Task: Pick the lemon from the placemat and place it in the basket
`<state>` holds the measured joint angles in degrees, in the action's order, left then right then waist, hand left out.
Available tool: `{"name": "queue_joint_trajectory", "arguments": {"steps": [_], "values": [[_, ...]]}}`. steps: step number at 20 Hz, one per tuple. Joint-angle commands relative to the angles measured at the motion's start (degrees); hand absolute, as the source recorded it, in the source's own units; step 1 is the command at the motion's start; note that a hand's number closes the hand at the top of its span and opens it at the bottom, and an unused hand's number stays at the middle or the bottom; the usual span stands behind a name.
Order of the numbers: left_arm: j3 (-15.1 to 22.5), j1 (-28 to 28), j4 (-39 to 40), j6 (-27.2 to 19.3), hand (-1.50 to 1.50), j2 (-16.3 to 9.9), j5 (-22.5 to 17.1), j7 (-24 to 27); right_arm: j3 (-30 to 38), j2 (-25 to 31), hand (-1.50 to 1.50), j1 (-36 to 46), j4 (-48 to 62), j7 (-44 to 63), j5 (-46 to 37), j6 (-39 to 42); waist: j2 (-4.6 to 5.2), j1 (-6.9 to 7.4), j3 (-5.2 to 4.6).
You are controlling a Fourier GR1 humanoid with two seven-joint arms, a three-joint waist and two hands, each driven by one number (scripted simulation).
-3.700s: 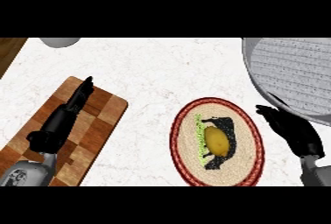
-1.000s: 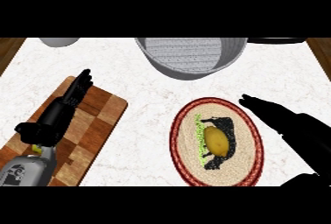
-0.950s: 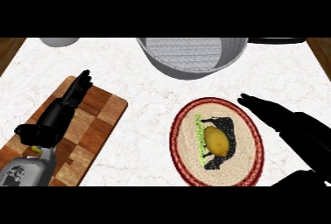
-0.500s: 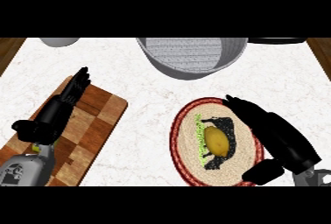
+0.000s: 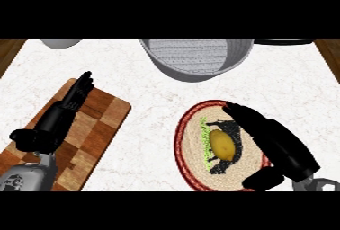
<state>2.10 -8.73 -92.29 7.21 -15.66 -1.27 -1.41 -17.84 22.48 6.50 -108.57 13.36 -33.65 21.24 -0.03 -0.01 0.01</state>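
One lemon [image 5: 222,144] on placemat [image 5: 188,137] beside right robot hand [image 5: 272,141]

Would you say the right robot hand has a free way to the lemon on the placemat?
Probably yes: the right robot hand is open beside the lemon on the placemat, and nothing lies between them.

The right hand [image 5: 275,141] covers the placemat's [image 5: 192,166] right edge.

We count one lemon [image 5: 223,144], one placemat [image 5: 192,173], one basket [image 5: 196,56], one board [image 5: 93,130], two hands [image 5: 272,137] [image 5: 56,123], one bowl [image 5: 61,42]
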Motion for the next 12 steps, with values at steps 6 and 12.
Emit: {"name": "queue_joint_trajectory", "arguments": {"steps": [6, 12], "values": [[-1.28, -1.56, -2.35, 1.2, 0.0, 2.33, 1.77, -3.98, 3.58, -2.14, -1.5, -0.18, -1.03, -1.74, -2.47, 5.56, -0.02, 0.01, 0.0], [-4.31, -4.0, 6.14, 3.12, 0.0, 2.02, 2.75, 1.82, -0.52, -5.95, -1.5, 0.36, 4.61, -1.62, -10.74, 2.95, 0.06, -0.05, -0.01]]}}
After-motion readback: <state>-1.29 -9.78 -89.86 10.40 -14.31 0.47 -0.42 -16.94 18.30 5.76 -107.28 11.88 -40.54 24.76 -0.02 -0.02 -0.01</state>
